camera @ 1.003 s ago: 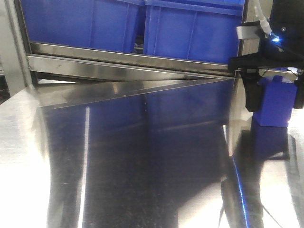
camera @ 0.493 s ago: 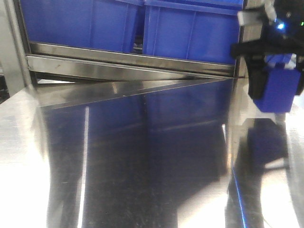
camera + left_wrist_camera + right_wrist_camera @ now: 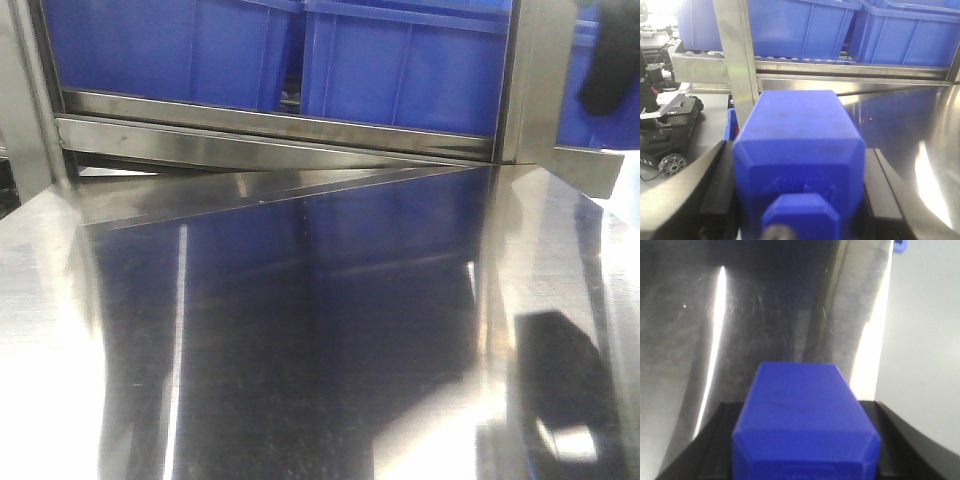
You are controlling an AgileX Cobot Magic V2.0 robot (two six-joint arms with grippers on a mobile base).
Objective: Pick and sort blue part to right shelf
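In the left wrist view my left gripper (image 3: 798, 162) is shut on a blue part (image 3: 797, 125), a blocky blue plastic piece held between the black jaws. It faces the steel shelf (image 3: 850, 70) with its large blue bins (image 3: 795, 25). In the right wrist view my right gripper (image 3: 801, 420) is shut on a second blue part (image 3: 800, 400) and holds it above the shiny steel table (image 3: 765, 315). In the front view the shelf's front bar (image 3: 270, 125) and blue bins (image 3: 400, 70) run along the top. Only a dark piece of the right arm (image 3: 610, 65) shows at the top right.
A steel upright post (image 3: 535, 80) stands at the right of the shelf, and another (image 3: 737, 65) stands in front of the left wrist. The steel table (image 3: 300, 330) carries a dark shadow (image 3: 555, 390) at the right. Black equipment (image 3: 660, 120) lies left of the table.
My right gripper has risen with its blue part and left the front view at the top right. Only a dark bit of the arm and a shadow on the table remain.
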